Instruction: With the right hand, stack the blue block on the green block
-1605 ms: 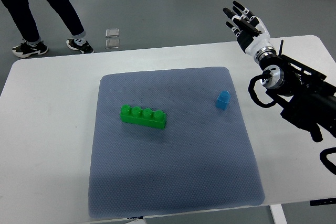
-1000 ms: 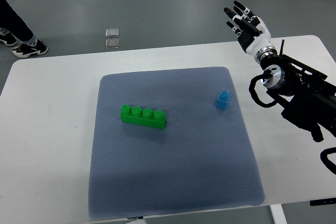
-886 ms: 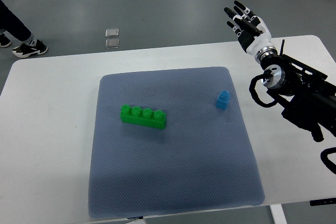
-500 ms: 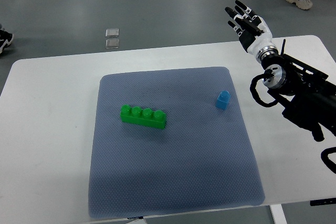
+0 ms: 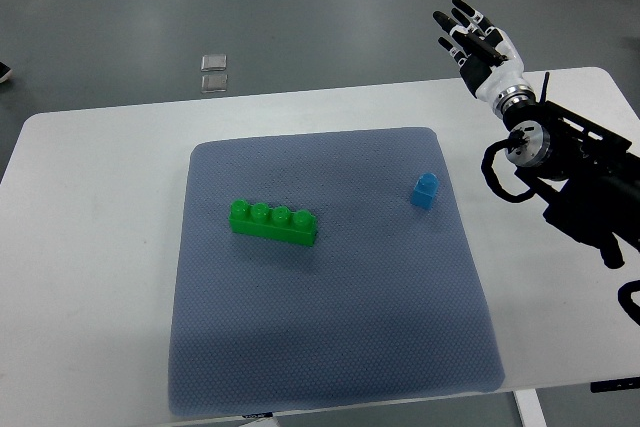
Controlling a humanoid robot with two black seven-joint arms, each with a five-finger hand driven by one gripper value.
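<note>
A white desk (image 5: 90,207) carried a grey mat (image 5: 330,347) that kept the blocks from sliding. The blue block (image 5: 425,190) stood near the mat's right edge, well apart from the green block (image 5: 273,222). The right hand (image 5: 480,47) hovered beyond, fingers (image 5: 455,27) spread, empty.

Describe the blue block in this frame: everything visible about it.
The blue block is a small, single-stud piece of glossy plastic as it looks, light blue, standing upright with its one round stud on top. It sits on the right part of the grey-blue mat, near the mat's right edge, well apart from the green block to its left. Nothing touches it but the mat; the right hand is raised beyond the table's far edge, fingers spread, holding nothing.
</note>
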